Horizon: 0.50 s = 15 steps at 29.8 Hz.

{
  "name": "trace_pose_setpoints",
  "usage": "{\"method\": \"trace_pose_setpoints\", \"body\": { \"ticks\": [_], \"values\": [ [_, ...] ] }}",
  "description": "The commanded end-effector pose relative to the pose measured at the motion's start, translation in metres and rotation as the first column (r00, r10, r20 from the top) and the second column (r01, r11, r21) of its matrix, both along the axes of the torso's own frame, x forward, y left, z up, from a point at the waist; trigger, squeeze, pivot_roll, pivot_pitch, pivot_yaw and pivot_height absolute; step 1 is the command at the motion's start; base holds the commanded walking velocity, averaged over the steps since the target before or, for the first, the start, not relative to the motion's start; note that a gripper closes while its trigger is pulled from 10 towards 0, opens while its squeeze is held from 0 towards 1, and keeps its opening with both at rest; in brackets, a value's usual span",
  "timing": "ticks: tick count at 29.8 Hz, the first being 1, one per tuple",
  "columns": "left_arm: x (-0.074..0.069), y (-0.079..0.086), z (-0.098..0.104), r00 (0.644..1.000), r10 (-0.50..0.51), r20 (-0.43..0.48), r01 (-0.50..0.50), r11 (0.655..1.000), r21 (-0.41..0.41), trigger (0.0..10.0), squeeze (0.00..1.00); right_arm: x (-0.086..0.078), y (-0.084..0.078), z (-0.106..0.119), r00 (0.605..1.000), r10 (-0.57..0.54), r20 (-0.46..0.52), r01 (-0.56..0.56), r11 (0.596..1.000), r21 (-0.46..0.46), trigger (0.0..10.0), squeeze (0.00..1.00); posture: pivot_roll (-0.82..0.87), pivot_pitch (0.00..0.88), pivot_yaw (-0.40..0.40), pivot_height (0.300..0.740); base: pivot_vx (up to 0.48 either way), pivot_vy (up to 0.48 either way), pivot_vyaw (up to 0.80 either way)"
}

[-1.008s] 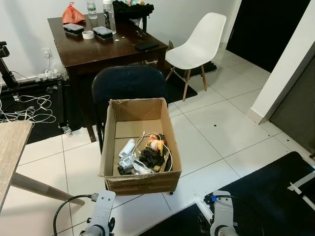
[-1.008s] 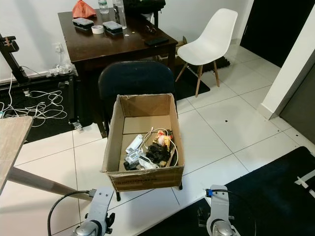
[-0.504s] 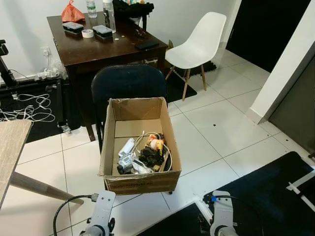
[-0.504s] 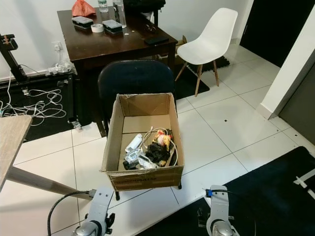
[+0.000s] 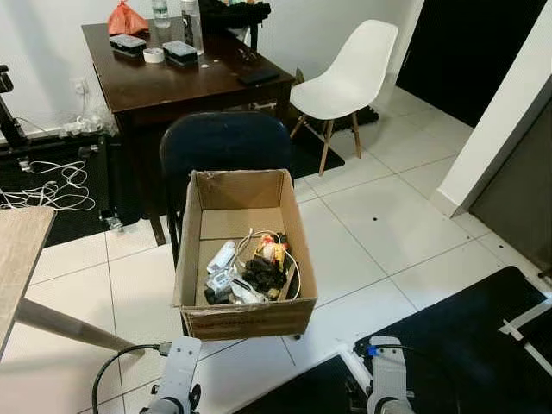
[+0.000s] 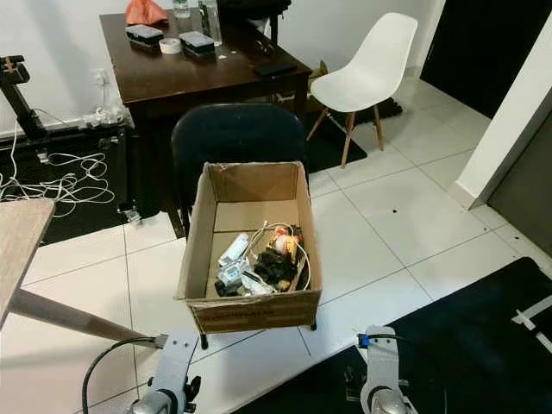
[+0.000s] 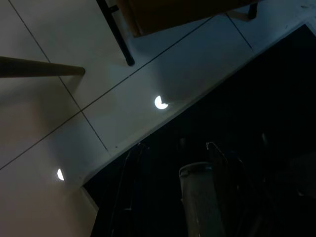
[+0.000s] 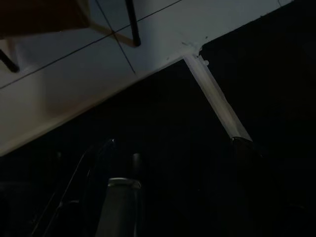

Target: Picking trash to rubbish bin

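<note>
Right now — cardboard box (image 5: 246,250) of trash (image 5: 250,272) rests on dark chair (image 5: 220,147) ahead | both arms hang low, fingers' spread cannot be told | risk: walking closer, a bump tips box off chair.

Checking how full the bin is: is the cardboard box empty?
No, the box holds a pile of trash at its near end: cables, a white bottle and dark scraps.

Two silver arms: left arm (image 5: 177,379) with black cable, right arm (image 5: 388,379) with blue fitting.
</note>
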<state>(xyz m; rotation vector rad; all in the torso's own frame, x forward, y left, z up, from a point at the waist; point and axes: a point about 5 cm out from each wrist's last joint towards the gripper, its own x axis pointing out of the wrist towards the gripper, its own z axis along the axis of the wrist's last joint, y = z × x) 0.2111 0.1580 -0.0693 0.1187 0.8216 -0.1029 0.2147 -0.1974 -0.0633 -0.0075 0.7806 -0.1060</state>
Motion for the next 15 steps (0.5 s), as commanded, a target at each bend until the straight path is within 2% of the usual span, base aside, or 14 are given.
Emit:
{"method": "trace_pose_setpoints", "body": {
  "ticks": [1, 15],
  "values": [
    [-0.0061, -0.0001, -0.0033, 1.000, 0.002, -0.013, -0.002, 1.000, 0.000, 10.0, 0.00, -0.0043, 0.0009, -0.0027, 1.000, 0.001, -0.013, -0.001, 1.000, 0.007, 10.0, 0.00, 0.09, 0.059, -0.028, 0.740, 0.000, 0.000, 0.00],
    [-0.0117, 0.0033, -0.0059, 1.000, 0.006, -0.021, -0.006, 1.000, 0.006, 10.0, 0.00, -0.0116, -0.0036, -0.0062, 0.999, 0.017, -0.035, -0.017, 1.000, -0.002, 10.0, 0.00, 0.10, 0.060, -0.039, 0.740, 0.000, 0.000, 0.00]
  ]
}}
